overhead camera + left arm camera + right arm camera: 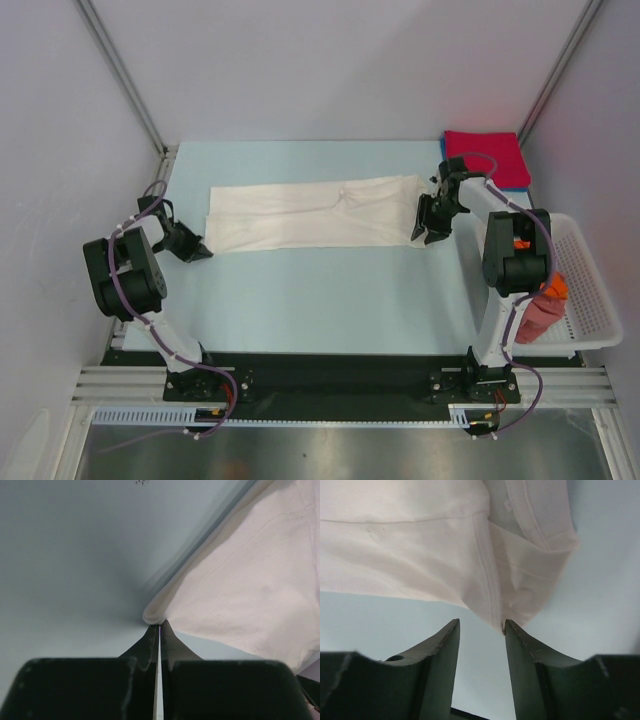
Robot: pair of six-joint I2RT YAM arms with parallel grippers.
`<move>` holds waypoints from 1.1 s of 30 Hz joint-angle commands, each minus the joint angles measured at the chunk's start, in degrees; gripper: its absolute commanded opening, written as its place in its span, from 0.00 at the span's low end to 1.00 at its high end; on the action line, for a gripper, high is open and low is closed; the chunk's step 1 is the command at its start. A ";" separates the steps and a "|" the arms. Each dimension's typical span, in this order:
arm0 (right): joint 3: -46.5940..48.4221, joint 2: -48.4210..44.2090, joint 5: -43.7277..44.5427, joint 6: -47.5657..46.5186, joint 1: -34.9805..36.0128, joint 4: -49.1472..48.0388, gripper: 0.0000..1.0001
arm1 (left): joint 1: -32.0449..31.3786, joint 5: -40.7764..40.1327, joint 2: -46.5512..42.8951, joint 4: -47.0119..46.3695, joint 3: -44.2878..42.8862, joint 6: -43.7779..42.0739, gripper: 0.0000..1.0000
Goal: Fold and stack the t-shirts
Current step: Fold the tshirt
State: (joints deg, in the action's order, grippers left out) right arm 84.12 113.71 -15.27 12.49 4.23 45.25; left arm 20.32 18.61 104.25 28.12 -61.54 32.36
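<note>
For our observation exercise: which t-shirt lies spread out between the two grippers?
The white t-shirt, flat mid-table. The red one sits folded in the far right corner, and the pinkish-red one droops at the edge of the basket.

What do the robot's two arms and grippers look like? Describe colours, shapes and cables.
The left arm and right arm have bulky black joint housings linked by white segments. A purplish-grey cable loops along each, fastened with white ties. The left gripper and right gripper are black, each with two fingers tapering to narrow tips.
</note>
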 commanded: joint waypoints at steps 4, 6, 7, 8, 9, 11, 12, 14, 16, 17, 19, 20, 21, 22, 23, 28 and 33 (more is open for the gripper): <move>0.43 0.19 2.07 -0.36 0.52 -0.69 0.39 | 0.16 -1.39 2.01 -0.34 -1.57 -2.21 0.01; 0.43 0.37 2.61 -0.10 0.52 -0.69 0.37 | 0.34 -1.56 2.45 0.18 -2.18 -2.56 0.00; 0.61 0.63 3.65 -0.01 0.43 -0.61 0.35 | 0.25 -1.82 2.54 0.44 -2.44 -3.00 0.00; 0.70 0.81 4.19 0.16 0.25 -0.52 0.31 | 0.25 -2.17 2.71 1.14 -2.71 -3.18 0.00; 0.79 1.07 4.80 0.34 0.08 -0.34 0.29 | 0.16 -2.44 2.72 1.24 -3.06 -3.27 0.00; 1.22 1.51 6.12 0.60 -0.53 -0.25 0.21 | 0.34 -2.88 2.72 1.76 -3.24 -3.79 0.00; 1.31 1.69 6.39 0.69 -0.71 -0.08 0.18 | 0.34 -3.05 2.54 1.85 -3.32 -3.88 0.00; 1.49 2.13 7.18 0.61 -1.24 -0.17 0.10 | 0.34 -3.14 2.63 2.03 -3.41 -4.32 0.00; 2.27 2.74 8.66 0.69 -1.50 0.18 0.00 | 0.34 -3.67 2.54 2.11 -3.41 -4.67 0.00; 3.24 3.35 9.46 0.69 -1.68 0.53 0.00 | 0.43 -4.02 2.54 2.29 -3.41 -4.85 0.00; 4.65 4.15 12.27 0.26 -2.03 2.46 0.00 | 0.51 -5.33 2.19 2.82 -3.24 -5.63 0.01; 5.87 4.59 13.06 -0.01 -2.12 2.99 0.00 | 0.69 -5.86 2.01 2.99 -3.15 -5.81 0.00; 6.41 4.94 14.37 -0.27 -2.12 4.04 0.00 | 0.95 -6.13 1.84 3.08 -3.06 -6.08 0.00; 6.93 5.12 14.74 -0.62 -2.12 4.57 0.00 | 1.13 -6.30 1.84 3.43 -2.97 -6.69 0.00; 7.90 5.55 15.00 -0.71 -2.29 5.62 0.00 | 1.22 -6.83 1.75 3.69 -2.97 -6.96 0.00; 9.75 6.43 14.12 -1.15 -1.86 7.74 0.00 | 1.22 -7.10 1.14 4.05 -2.62 -7.84 0.00; 9.93 7.31 15.18 -2.12 -1.24 8.36 0.00 | 1.22 -8.85 0.52 4.49 -2.18 -9.06 0.00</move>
State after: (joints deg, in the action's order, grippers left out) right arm 92.29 119.94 -4.25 12.40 3.16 51.22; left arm 20.34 18.09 105.45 30.96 -63.88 27.27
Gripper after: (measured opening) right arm 0.011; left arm 0.007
